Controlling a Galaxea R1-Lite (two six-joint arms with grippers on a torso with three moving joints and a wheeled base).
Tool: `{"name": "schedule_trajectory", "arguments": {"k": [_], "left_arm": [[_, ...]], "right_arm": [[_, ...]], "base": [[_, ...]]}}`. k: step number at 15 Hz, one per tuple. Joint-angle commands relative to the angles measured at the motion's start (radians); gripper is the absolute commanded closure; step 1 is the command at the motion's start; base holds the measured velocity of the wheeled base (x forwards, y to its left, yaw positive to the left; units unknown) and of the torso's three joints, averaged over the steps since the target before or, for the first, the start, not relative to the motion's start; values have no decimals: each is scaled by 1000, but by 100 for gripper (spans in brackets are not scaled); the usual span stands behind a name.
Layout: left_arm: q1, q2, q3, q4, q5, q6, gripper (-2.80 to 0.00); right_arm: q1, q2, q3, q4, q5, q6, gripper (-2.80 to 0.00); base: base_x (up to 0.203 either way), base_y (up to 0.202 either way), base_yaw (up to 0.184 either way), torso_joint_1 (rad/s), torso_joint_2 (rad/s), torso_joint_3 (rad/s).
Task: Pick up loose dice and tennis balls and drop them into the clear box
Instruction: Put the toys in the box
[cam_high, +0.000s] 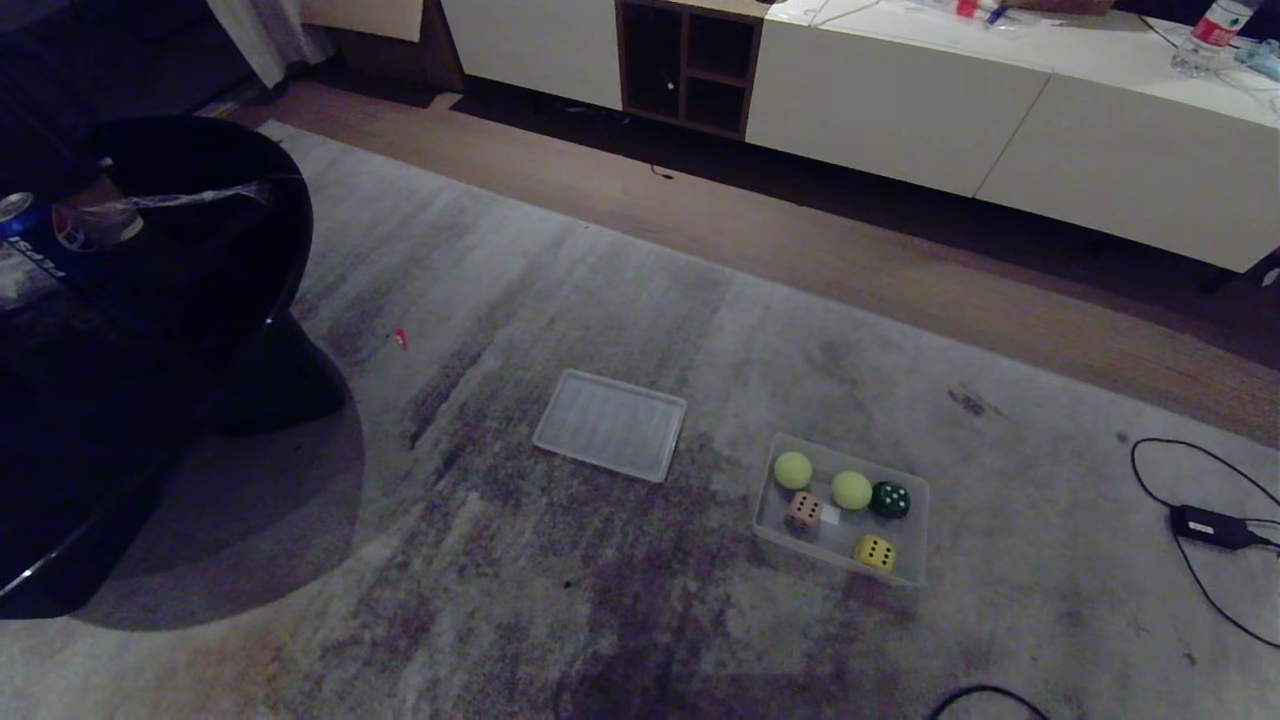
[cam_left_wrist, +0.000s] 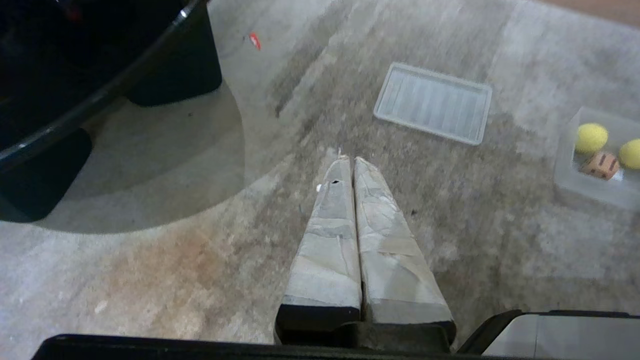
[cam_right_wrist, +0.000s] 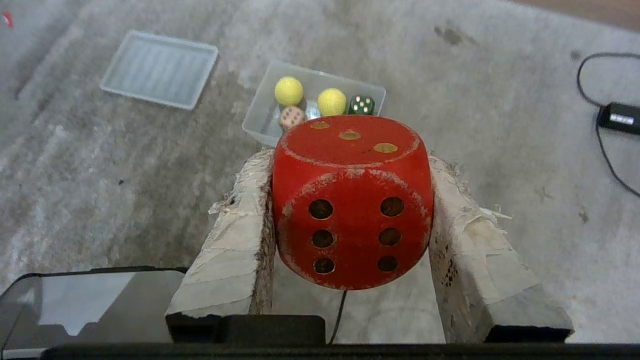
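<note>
In the right wrist view my right gripper (cam_right_wrist: 350, 157) is shut on a red die (cam_right_wrist: 352, 200), held above the carpet short of the clear box (cam_right_wrist: 257, 117). In the head view the clear box (cam_high: 918, 530) sits on the carpet at the lower right. It holds two tennis balls (cam_high: 793, 470) (cam_high: 851, 490), a dark green die (cam_high: 889, 500), a beige-pink die (cam_high: 803, 511) and a yellow die (cam_high: 874, 553). My left gripper (cam_left_wrist: 350, 160) hangs shut and empty over bare carpet, left of the box (cam_left_wrist: 565, 170). Neither arm shows in the head view.
A ribbed translucent lid (cam_high: 611, 424) lies flat on the carpet left of the box. A black round table (cam_high: 180, 330) with a blue can (cam_high: 25, 250) stands at the left. A power adapter with its cable (cam_high: 1215, 525) lies at the right. White cabinets (cam_high: 1000, 110) line the far wall.
</note>
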Motion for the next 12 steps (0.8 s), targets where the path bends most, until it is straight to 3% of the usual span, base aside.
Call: {"name": "schedule_trajectory", "arguments": {"k": [1,12], "left_arm": [[0,2,2,1,1,0,0],[0,2,2,1,3,-7,0]], "right_arm": [[0,1,3,-2,0,-4,0],[0,1,3,-2,19,-35,0]], "base": [[0,0,0,-2,2,-193],[0,0,0,3,3,-198]]}}
